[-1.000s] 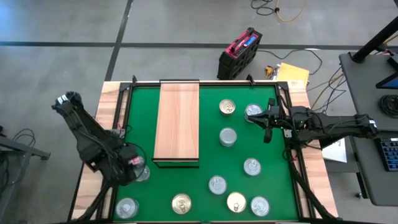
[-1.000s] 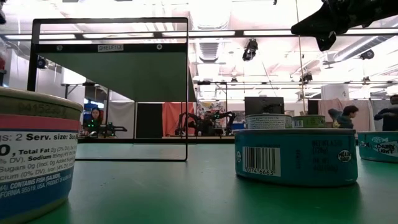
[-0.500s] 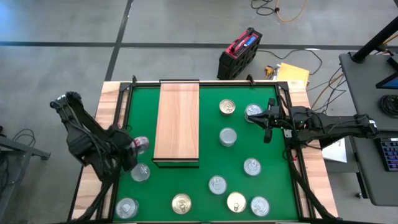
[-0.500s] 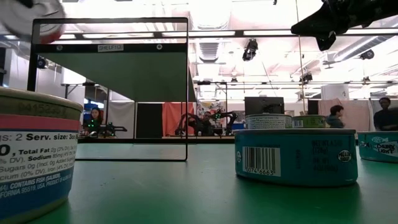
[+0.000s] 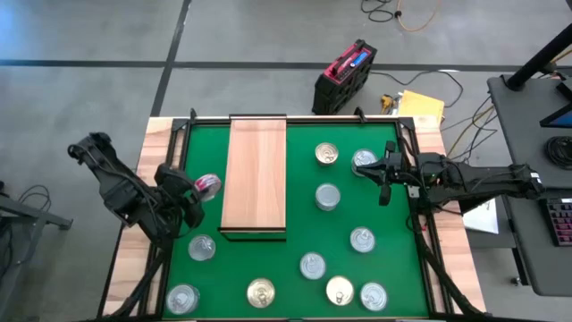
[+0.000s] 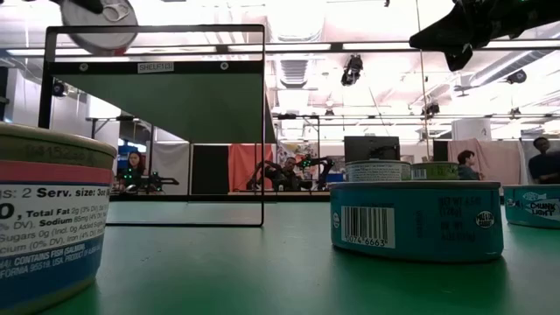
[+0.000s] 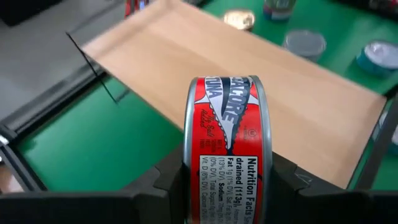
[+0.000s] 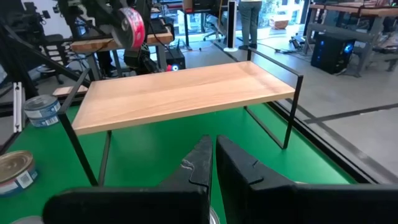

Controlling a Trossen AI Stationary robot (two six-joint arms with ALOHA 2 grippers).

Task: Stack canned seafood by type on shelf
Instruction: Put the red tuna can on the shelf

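You had the left gripper point(image 7: 227, 186) clamped on a red-labelled round metal tin point(image 7: 227, 146), held on edge at centre frame to clear the pale wooden shelf point(image 7: 261, 93) beyond. At the high view's right, your right gripper point(image 5: 386, 170) hung pinched together, empty.

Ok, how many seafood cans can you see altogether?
11. One red can in the left pincer beside the shelf; three cans on the mat past the shelf's short end; seven cans on its right-arm side.
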